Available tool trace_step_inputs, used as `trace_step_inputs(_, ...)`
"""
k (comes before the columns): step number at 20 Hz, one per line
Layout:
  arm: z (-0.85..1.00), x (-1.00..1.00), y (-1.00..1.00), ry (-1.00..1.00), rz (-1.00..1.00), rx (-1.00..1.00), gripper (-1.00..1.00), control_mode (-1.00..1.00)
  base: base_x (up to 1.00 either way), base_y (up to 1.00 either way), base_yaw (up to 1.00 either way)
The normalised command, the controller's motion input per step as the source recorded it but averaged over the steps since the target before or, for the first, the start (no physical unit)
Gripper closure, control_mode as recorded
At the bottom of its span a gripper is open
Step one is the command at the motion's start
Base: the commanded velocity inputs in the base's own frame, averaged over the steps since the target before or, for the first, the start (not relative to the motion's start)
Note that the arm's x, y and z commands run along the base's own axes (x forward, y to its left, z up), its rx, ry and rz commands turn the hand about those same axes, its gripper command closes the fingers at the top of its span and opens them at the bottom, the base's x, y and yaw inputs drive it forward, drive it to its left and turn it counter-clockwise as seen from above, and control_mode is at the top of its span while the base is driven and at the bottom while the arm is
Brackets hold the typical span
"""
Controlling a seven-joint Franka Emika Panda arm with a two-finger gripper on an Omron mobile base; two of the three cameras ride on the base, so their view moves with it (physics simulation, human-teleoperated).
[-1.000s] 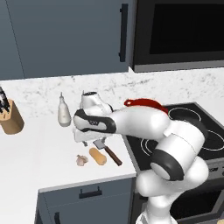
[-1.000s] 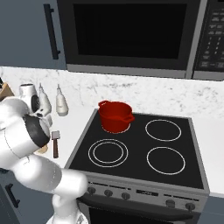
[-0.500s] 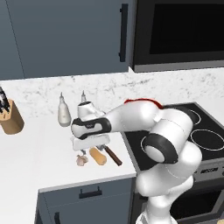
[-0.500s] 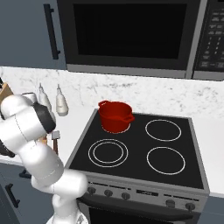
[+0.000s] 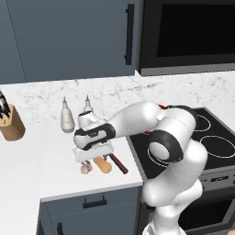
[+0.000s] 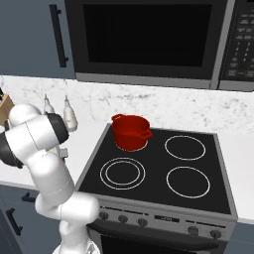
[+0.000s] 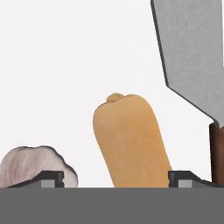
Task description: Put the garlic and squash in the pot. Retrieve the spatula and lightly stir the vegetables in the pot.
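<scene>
The fingers [image 7: 116, 178] are spread wide and hold nothing, set low over the white table [image 5: 36, 160]. The squash [image 7: 130, 140] is seen between them, the garlic [image 7: 30, 166] beside the left fingertip, the spatula [image 7: 197, 57] beyond the right one. The pot [image 6: 130, 131] is seen well apart, on the stove [image 6: 163, 173].

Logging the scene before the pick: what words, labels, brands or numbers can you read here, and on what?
No text reads clearly anywhere.
Microwave keypad: rows of small marks, too small and blurred to read.
Stove control panel: a faint mark between the knobs, unreadable.
Bottles, pot, squash, garlic, spatula: no labels.
</scene>
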Motion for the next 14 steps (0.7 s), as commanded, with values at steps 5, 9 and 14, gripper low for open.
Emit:
trace_step_inputs(5,-0.11,0.05,-0.09,0.00,0.00,-0.03,-1.00,-1.00,0.00,0.00,0.00)
trace_step_inputs(9,-0.05,0.00,-0.27,0.00,0.00,-0.02,-1.00,-1.00,0.00,0.00,0.00)
trace_step_inputs(14,-0.13,0.00,-0.31,0.00,0.00,0.00,-1.00,-1.00,0.00,0.00,0.00)
